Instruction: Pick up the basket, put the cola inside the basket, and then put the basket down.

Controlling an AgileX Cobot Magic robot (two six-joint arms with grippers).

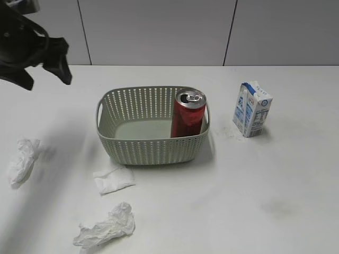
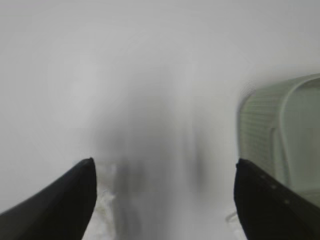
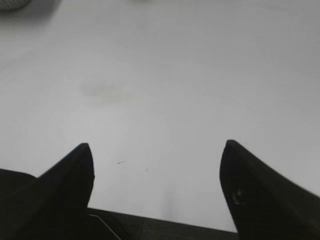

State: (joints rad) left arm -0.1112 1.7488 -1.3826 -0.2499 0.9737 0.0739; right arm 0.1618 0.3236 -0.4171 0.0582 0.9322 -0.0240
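Already done, by the look: cola [image 1: 187,114] upright in basket's [image 1: 153,149] right end, basket resting on counter [image 1: 275,180]. Left end effector [image 2: 162,172] spread, empty, beside basket; right end effector [image 3: 156,165] spread, empty — best withdrawn clear, no bumping.

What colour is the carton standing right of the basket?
Blue and white, the carton shows best in the exterior view.

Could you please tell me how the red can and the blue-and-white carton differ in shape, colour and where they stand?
The can is a round red cylinder with a silver top; the carton is a boxy blue-and-white pack. The can stands inside the basket at its right end; the carton stands on the bare table to the basket's right. Both are upright.
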